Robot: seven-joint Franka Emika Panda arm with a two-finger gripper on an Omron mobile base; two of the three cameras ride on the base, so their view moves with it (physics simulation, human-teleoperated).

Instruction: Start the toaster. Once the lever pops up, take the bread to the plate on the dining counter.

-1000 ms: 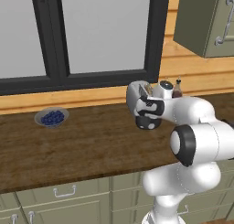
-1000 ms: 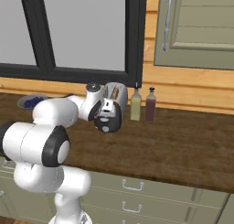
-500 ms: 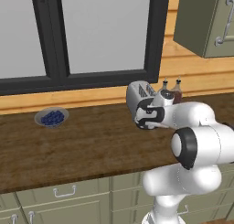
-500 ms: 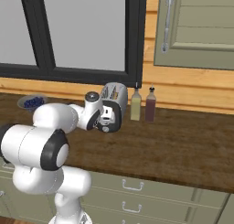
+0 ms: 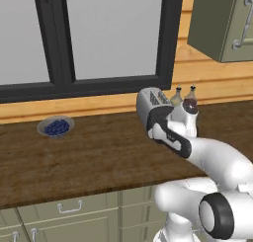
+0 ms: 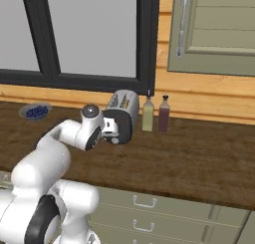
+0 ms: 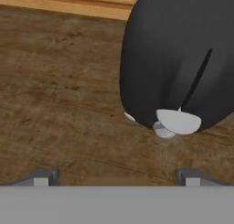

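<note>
1. Right now I count one toaster (image 5: 154,103), two bottles (image 6: 155,113) and one grey dish of blue berries (image 5: 56,127).
2. My gripper (image 7: 114,175) is spread wide, pinching nothing; its two fingertips (image 7: 42,177) stand far apart.
3. Just ahead of the hand sits the toaster's black end panel (image 7: 183,58), with its pale lever tab (image 7: 177,121) low down, between and beyond the fingertips and nearer the one at the view's right edge.
4. All of it rests on a dark wood counter (image 5: 94,162) over green drawers (image 6: 164,213), under a black-framed window (image 5: 106,38) and beside a green wall cabinet (image 6: 214,29).
5. From the base cameras I see the toaster's slotted top, bottles and berries; the hand camera alone gives me the lever tab up close.
6. Whether bread sits in the slots I cannot tell.
</note>
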